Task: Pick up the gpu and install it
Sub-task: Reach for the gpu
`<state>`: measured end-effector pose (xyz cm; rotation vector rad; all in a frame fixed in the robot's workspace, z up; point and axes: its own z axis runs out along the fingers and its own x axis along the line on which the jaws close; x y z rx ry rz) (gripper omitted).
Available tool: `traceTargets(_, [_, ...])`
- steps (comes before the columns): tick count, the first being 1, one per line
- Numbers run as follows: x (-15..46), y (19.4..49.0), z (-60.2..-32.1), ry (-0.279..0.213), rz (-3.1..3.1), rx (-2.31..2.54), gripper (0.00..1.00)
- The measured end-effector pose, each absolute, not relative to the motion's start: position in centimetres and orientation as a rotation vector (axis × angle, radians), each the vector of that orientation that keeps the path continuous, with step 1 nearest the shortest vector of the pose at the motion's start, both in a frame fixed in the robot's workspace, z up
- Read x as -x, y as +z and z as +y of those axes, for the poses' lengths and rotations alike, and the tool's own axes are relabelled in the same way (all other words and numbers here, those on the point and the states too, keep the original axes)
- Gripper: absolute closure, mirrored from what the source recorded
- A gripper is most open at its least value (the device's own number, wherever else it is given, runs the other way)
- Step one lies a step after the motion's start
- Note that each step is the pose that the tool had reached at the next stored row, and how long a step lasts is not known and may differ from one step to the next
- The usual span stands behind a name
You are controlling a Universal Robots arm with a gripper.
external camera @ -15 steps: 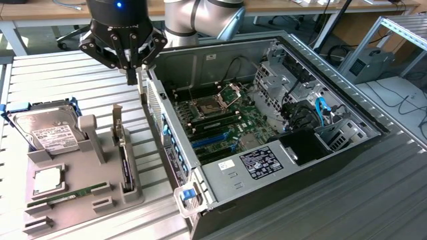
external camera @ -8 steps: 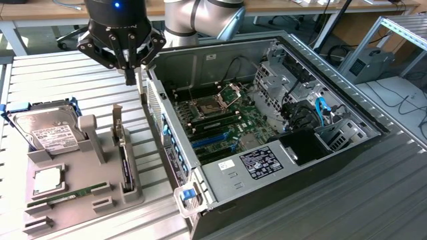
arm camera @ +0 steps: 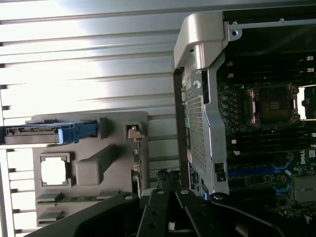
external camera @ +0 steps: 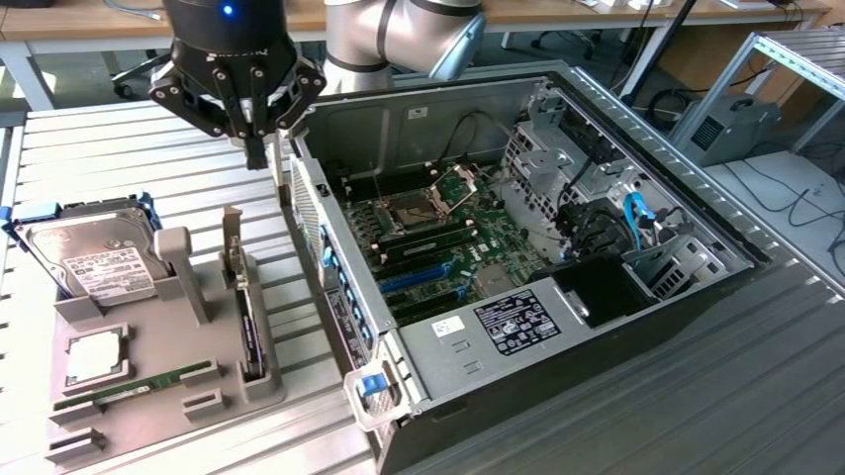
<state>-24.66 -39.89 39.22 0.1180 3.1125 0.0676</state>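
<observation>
Exterior cam angles steeply down on the open silver metal computer case and grey plastic tray; overhead wrist cam shares both.

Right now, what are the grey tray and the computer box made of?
Grey tray: probably plastic, matte, with soft rounded moulded edges. Computer box: looks like sheet metal, dull silver, folded, with punched holes.

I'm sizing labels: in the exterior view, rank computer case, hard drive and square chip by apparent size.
Largest: computer case
Then: hard drive
Smallest: square chip
No two look alike.
</observation>
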Motion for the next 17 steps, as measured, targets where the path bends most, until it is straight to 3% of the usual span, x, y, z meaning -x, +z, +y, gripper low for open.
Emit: traceTargets(17, [24.88,39.20,-40.54,0.068,3.112,-0.118,0.89])
